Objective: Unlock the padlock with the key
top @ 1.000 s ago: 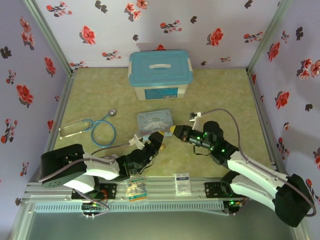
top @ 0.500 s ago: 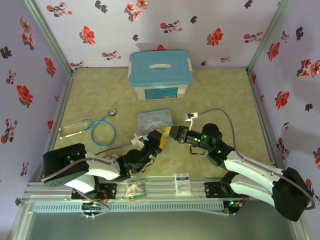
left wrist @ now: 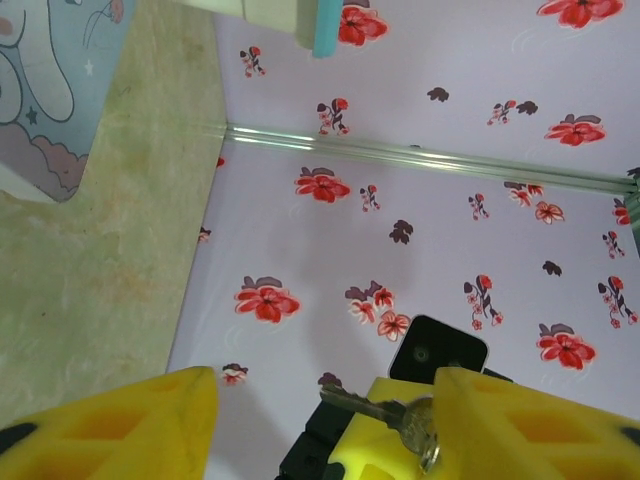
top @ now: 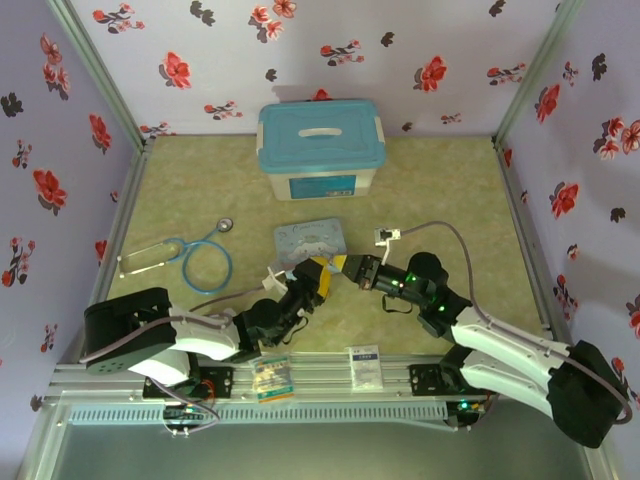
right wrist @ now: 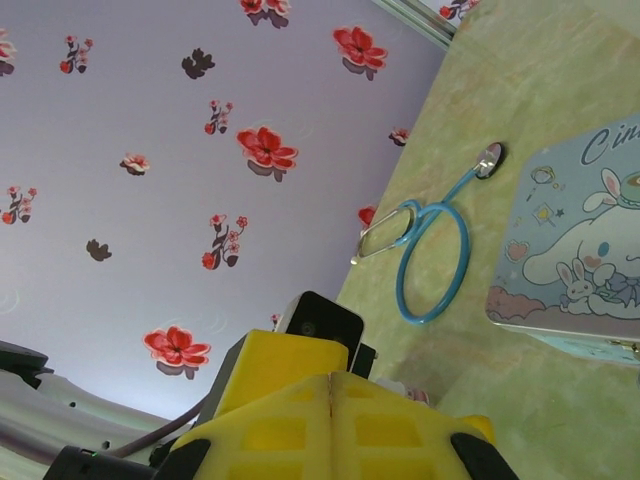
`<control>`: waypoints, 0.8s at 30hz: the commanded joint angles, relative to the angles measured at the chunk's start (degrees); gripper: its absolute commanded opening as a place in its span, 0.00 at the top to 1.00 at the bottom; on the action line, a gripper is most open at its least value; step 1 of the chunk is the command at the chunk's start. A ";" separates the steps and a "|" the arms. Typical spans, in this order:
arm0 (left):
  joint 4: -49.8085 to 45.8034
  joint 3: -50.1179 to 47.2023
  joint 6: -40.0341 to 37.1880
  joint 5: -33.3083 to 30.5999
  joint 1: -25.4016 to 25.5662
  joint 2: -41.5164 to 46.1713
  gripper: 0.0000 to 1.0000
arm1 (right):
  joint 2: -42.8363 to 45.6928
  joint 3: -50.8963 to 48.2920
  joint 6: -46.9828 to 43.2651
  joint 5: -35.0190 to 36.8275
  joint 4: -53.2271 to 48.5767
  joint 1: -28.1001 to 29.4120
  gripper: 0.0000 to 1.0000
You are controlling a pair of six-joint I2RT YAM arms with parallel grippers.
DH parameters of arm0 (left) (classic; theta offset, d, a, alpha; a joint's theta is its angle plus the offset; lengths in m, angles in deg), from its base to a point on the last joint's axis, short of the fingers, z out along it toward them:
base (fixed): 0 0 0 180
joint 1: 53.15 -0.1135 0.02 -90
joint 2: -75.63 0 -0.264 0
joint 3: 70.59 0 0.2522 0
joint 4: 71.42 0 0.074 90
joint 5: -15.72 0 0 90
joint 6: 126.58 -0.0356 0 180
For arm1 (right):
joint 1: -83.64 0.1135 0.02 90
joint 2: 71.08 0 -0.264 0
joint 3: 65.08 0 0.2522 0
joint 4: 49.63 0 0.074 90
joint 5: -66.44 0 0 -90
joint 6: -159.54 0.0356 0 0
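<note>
Key (left wrist: 365,404) pinched in the closed right pincer (top: 343,264), arm stretched toward the wide-spread left pincer (top: 320,270).

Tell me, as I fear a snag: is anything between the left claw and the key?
Nothing visible: the key, poking from the shut right claw, sits in the open left claw's gap.

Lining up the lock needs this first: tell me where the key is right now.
In the left wrist view the key sits bottom centre, poking out of the shut right gripper, between the open yellow fingers of the left gripper.
</note>
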 commanded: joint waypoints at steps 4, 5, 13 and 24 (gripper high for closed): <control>1.94 1.27 -1.93 -1.60 0.73 0.94 0.17 | -0.23 -1.53 0.91 1.13 2.52 0.40 1.00; 1.95 1.15 -1.95 -1.73 0.77 1.02 0.12 | -0.73 -1.37 0.92 1.12 2.61 0.50 1.00; 2.10 2.45 0.43 -0.99 0.82 -0.95 0.18 | -2.80 0.23 -1.04 1.04 2.41 3.00 1.00; 1.95 0.36 -2.28 -2.86 0.75 2.57 0.47 | -2.31 -1.36 -1.53 2.74 3.13 4.86 1.00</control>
